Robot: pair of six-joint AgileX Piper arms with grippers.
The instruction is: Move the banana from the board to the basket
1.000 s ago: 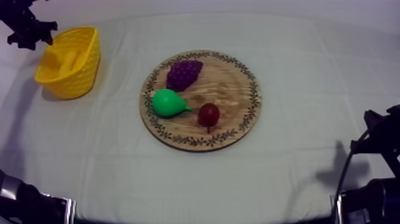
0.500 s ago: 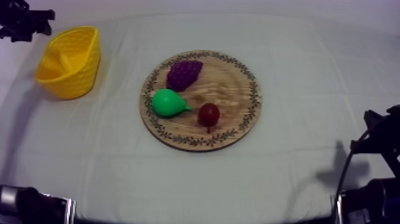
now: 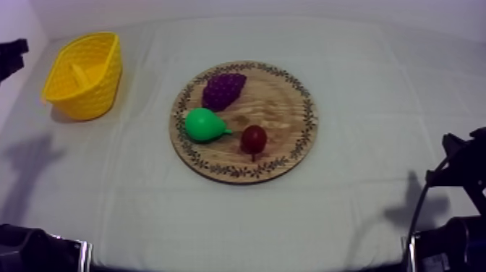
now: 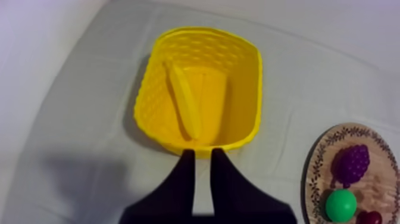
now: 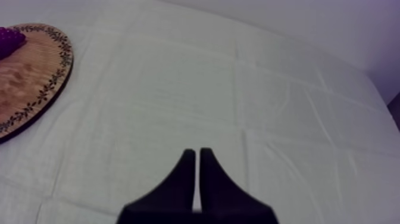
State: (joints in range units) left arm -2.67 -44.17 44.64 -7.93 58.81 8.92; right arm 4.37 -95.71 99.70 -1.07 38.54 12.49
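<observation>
The banana [image 4: 186, 104] lies inside the yellow basket [image 4: 250, 89], leaning along its inner wall. In the top view the basket [image 3: 90, 98] stands at the table's far left with the banana [image 3: 78, 72] in it. My left gripper [image 4: 203, 152] hovers above and just short of the basket's near rim, its fingers only a narrow gap apart with nothing between them. In the top view a black part of that arm [image 3: 10, 58] shows at the left edge. My right gripper [image 5: 197, 152] is shut over bare cloth, low at the right [image 3: 463, 170].
The round wooden board [image 3: 282, 108] sits mid-table with the purple grapes [image 3: 223, 88], the green pear [image 3: 204, 124] and the small red fruit [image 3: 253, 137] on it. Bare cloth stretches between the basket and the board, and in front of the board.
My left arm has drawn back from over the basket toward the left edge of the top view. Its shadow has slid down the cloth. The right arm has not moved.
</observation>
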